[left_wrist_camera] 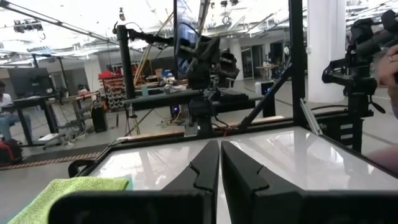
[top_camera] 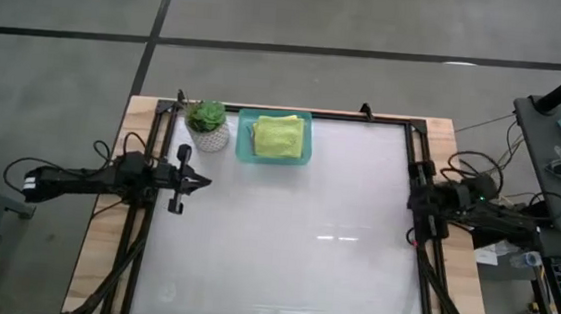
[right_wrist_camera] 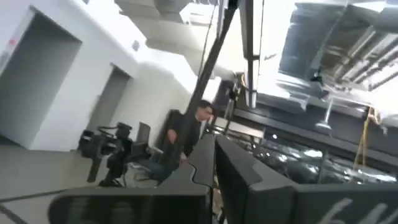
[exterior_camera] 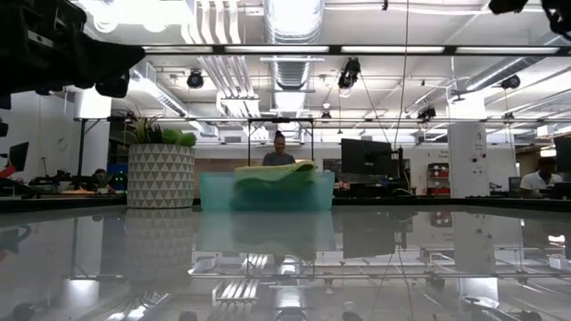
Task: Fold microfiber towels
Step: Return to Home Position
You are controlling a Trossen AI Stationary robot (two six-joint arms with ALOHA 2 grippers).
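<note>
A folded pile of microfiber towels (top_camera: 278,137), lime green on top, lies in a teal tray (top_camera: 244,146) at the table's far edge, left of centre. The low view shows the pile (exterior_camera: 272,174) rising a little above the tray's wall (exterior_camera: 219,192). The left wrist view shows the lime towel (left_wrist_camera: 68,190) off to one side. My left gripper (top_camera: 201,181) is shut and empty, level above the table's left edge, nearer than the tray. My right gripper (top_camera: 414,200) is shut and empty, drawn back at the right edge; its fingers (right_wrist_camera: 205,162) point up into the room.
A potted plant in a white patterned pot (top_camera: 208,126) stands just left of the tray. Black frame rails (top_camera: 412,167) run along the table's left, right and far sides. The white tabletop (top_camera: 293,248) stretches between the two arms. People sit in the room beyond the table.
</note>
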